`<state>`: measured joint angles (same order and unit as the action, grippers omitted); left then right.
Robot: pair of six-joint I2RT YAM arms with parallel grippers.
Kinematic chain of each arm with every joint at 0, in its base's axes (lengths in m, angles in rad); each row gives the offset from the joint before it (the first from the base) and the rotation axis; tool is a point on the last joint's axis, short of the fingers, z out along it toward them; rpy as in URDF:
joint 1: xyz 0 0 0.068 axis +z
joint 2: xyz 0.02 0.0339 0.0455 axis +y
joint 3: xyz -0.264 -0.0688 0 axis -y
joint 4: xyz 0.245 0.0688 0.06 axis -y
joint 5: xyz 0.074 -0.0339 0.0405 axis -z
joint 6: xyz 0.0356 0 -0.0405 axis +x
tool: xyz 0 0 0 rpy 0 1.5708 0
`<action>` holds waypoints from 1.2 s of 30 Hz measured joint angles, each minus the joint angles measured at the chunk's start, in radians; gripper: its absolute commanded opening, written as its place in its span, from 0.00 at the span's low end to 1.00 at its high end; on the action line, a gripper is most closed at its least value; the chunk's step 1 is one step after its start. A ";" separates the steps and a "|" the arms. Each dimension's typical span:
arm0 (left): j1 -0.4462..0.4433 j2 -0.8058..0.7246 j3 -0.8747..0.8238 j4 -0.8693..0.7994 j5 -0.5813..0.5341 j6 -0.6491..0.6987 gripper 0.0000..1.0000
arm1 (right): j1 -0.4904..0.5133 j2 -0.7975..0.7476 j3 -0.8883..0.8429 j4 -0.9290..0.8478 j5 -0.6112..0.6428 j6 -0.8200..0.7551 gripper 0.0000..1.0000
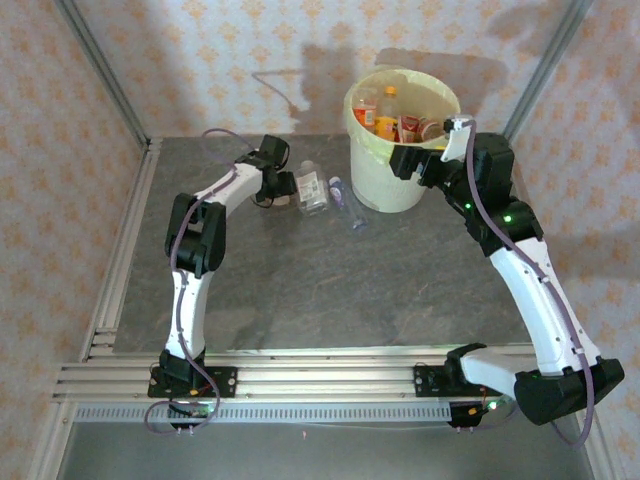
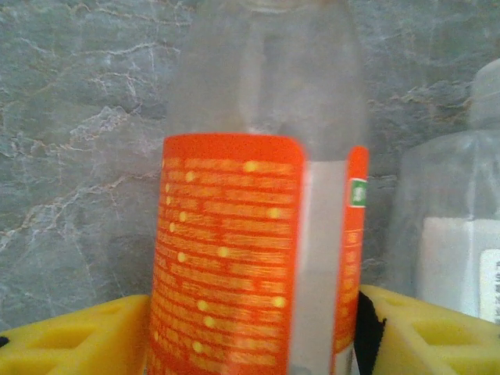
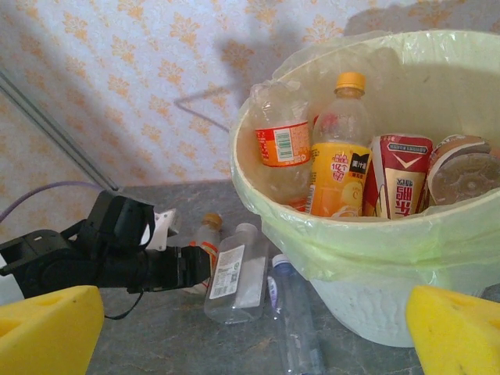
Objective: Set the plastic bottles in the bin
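Observation:
An orange-labelled clear plastic bottle [image 2: 234,234] lies on the grey table with my left gripper [image 2: 254,336] part open around it, a yellow pad [image 2: 70,336] at each side. In the right wrist view its orange cap [image 3: 211,221] sticks out beyond the left gripper [image 3: 183,266]. A square clear bottle [image 1: 312,187] and a slim blue-capped bottle [image 1: 345,200] lie between it and the bin [image 1: 400,185]. The bin holds several bottles, among them a yellow juice bottle [image 3: 340,172]. My right gripper [image 1: 405,160] hangs open at the bin's near side, nothing between its pads [image 3: 47,328].
A metal rail [image 1: 120,250] runs along the table's left edge, and another crosses the front by the arm bases. Patterned walls close the back and sides. The bin's bag-lined rim [image 3: 351,234] stands close before the right gripper.

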<state>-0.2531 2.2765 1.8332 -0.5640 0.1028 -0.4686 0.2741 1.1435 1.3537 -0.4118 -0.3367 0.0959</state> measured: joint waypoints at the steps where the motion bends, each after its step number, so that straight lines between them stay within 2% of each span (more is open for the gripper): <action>1: 0.000 0.010 0.001 -0.005 0.000 0.003 0.71 | 0.000 0.000 0.000 0.000 0.000 0.002 0.99; 4: 0.000 0.048 0.018 -0.028 -0.016 0.022 0.72 | 0.000 0.000 0.000 0.000 0.000 0.009 0.99; 10: 0.000 0.053 0.037 -0.042 -0.014 0.036 0.57 | 0.000 0.004 0.000 0.000 0.000 0.017 0.99; 14: 0.000 0.044 0.023 -0.037 -0.014 0.046 0.53 | 0.000 0.006 -0.003 0.000 0.000 0.017 0.99; 18: 0.000 -0.008 -0.062 0.007 -0.006 0.051 0.47 | 0.000 0.006 -0.017 0.001 -0.004 0.021 0.99; 22: 0.000 -0.117 -0.219 0.045 0.027 0.052 0.46 | 0.000 0.005 -0.058 0.024 -0.023 0.037 0.99; 25: 0.000 -0.237 -0.352 0.111 0.073 0.051 0.40 | 0.000 0.006 -0.089 0.043 -0.045 0.052 0.99; 30: -0.010 -0.494 -0.547 0.280 0.131 0.044 0.36 | 0.000 0.006 -0.101 0.093 -0.098 0.087 0.99; 36: -0.080 -0.711 -0.617 0.445 0.206 0.045 0.35 | 0.002 0.006 -0.110 0.165 -0.163 0.149 0.99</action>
<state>-0.3332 1.5650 1.2160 -0.1192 0.3092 -0.4240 0.2760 1.1492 1.2434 -0.2470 -0.4999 0.2447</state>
